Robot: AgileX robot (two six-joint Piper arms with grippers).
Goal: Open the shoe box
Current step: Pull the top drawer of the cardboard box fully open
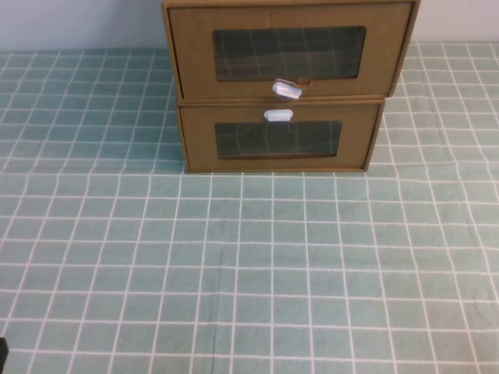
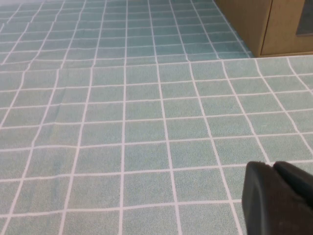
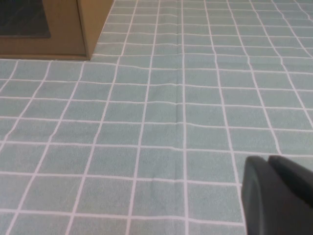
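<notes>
- The worktop [image 1: 249,273] is covered edge to edge by a teal-green cloth [image 1: 117,234] ruled with thin white lines into squares. It lies flat, with a few faint creases.
- Behind the worktop, a plain pale grey-blue wall [image 1: 78,23] fills the far edge.
- Two brown cardboard boxes stand at the far middle of the worktop, against the wall side. The upper shoe box [image 1: 195,47] is stacked on the lower shoe box [image 1: 199,136].
- Each front has a dark window and a small white handle: the upper handle [image 1: 286,89] sits slightly tilted, the lower handle [image 1: 278,115] level. Both fronts sit flush, closed.
- The left gripper [image 2: 271,169] hangs low over bare cloth, well apart from the boxes, towards the robot's left of them. Its black fingers are pressed together, holding nothing.
- The right gripper [image 3: 268,161] hangs low over bare cloth towards the robot's right, also well apart from the boxes. It is closed and empty.
</notes>
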